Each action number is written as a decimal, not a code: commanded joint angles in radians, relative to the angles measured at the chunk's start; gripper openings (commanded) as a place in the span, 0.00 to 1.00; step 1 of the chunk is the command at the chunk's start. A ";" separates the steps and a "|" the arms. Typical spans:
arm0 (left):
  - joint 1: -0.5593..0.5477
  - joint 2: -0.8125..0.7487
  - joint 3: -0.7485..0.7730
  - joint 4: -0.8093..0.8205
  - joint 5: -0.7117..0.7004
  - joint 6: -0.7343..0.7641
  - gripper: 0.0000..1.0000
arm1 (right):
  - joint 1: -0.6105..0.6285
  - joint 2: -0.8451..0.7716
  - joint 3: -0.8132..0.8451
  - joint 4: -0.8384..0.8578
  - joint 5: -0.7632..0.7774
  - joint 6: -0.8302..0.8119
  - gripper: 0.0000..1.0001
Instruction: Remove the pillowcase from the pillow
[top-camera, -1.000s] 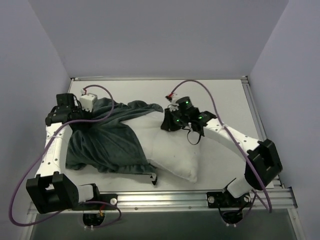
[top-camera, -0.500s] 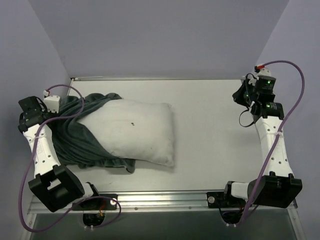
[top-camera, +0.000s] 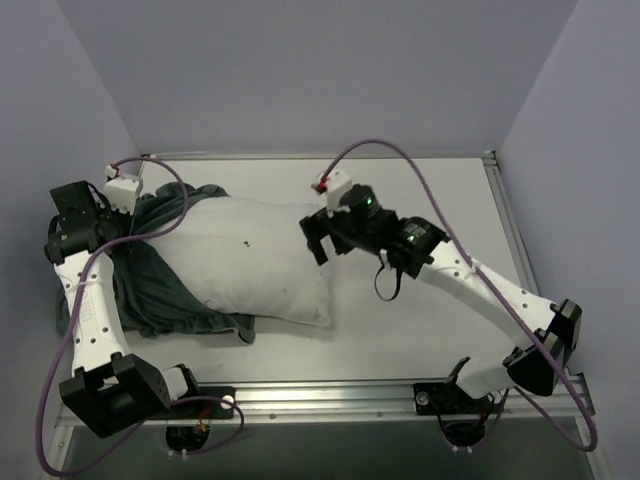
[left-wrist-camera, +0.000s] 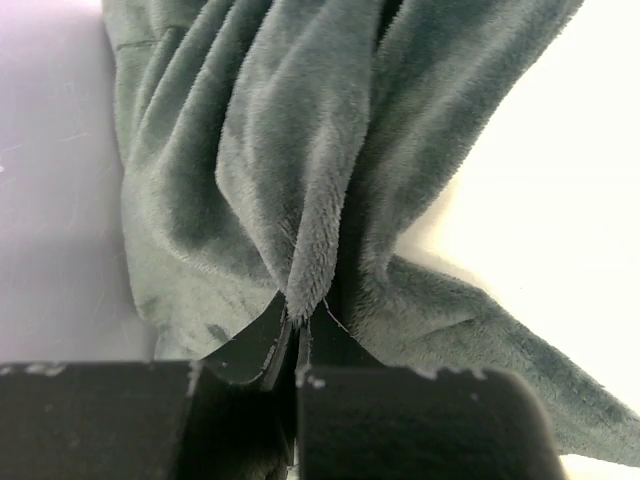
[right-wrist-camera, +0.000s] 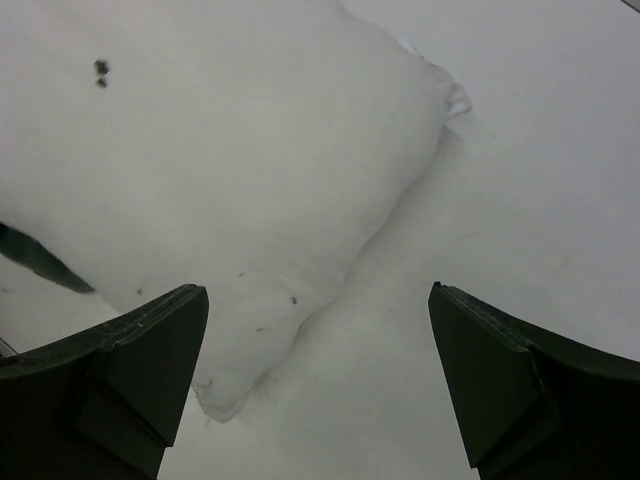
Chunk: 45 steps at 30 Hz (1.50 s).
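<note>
From above, the right gripper (top-camera: 315, 238), which half a second ago was parked by the tabletop's (top-camera: 430, 330) far right corner, has swung back to the bare right end of the plump white stuffed pillow (top-camera: 255, 265), jaws spread wide and gripping nothing. The pillow has shifted slightly and more of it looks bare. It lies on the left half, long axis roughly parallel to the near edge, uncovered end pointing right. The limp dark grey plush pillowcase (top-camera: 150, 295) is bunched over its left end by the left edge, so the stripping seems well along but unfinished. The left wrist view shows the left gripper (left-wrist-camera: 296, 385) clenched on a fold of grey pillowcase (left-wrist-camera: 300, 150), white pillow (left-wrist-camera: 560, 200) beside it. The right wrist view shows the open right gripper (right-wrist-camera: 312, 330) above the pillow's (right-wrist-camera: 230, 170) corner.
</note>
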 joint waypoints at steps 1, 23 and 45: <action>-0.001 0.003 0.062 -0.013 0.004 -0.022 0.02 | 0.204 -0.027 -0.056 0.048 0.253 -0.129 1.00; -0.022 0.020 0.079 -0.027 -0.002 -0.044 0.02 | 0.648 0.412 -0.262 0.571 0.810 -0.714 1.00; -0.022 0.072 0.096 0.008 0.017 -0.042 0.02 | 0.532 0.621 -0.245 1.065 0.993 -1.281 1.00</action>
